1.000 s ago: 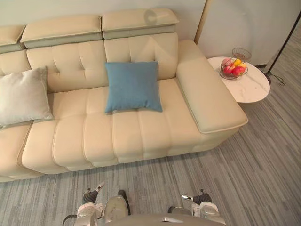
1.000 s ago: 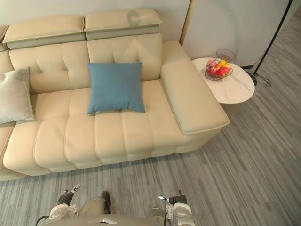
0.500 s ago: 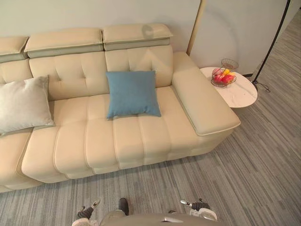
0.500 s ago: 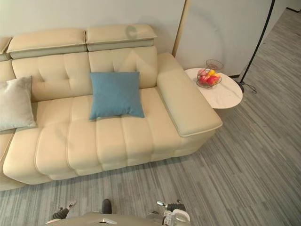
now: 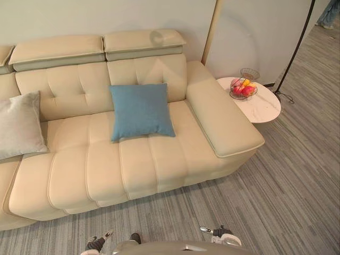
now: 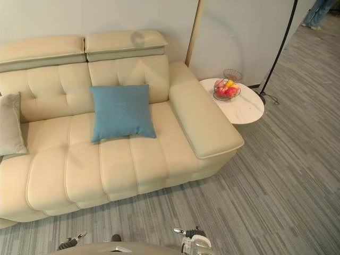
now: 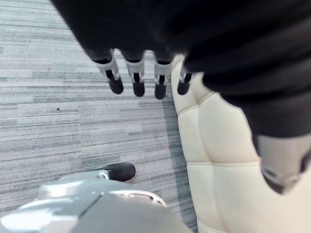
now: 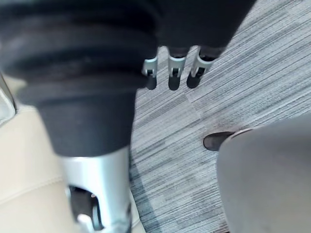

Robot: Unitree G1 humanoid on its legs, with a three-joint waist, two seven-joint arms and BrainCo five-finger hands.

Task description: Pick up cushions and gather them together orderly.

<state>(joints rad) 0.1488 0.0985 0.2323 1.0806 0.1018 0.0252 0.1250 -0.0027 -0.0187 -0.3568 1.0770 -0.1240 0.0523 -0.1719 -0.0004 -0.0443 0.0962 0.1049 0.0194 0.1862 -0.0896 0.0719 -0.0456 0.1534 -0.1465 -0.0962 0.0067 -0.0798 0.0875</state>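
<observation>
Left eye view: cushion (image 5: 141, 110) on sofa (image 5: 133, 164)

I see sofa (image 5: 138, 164) ahead, back against wall (image 5: 79, 16). Centre cushion (image 5: 141, 110) on seat, leaning on backrest (image 5: 69, 90). Left cushion (image 5: 18, 125) on same sofa, well apart, far left. Side table (image 5: 265, 109) just beside sofa's right armrest (image 5: 223, 122); fruit basket (image 5: 243, 89) on it. Lamp pole (image 5: 297, 45) right of table. Left hand (image 5: 98, 243), right hand (image 5: 218, 232) over floor (image 5: 287, 180) before sofa.
</observation>
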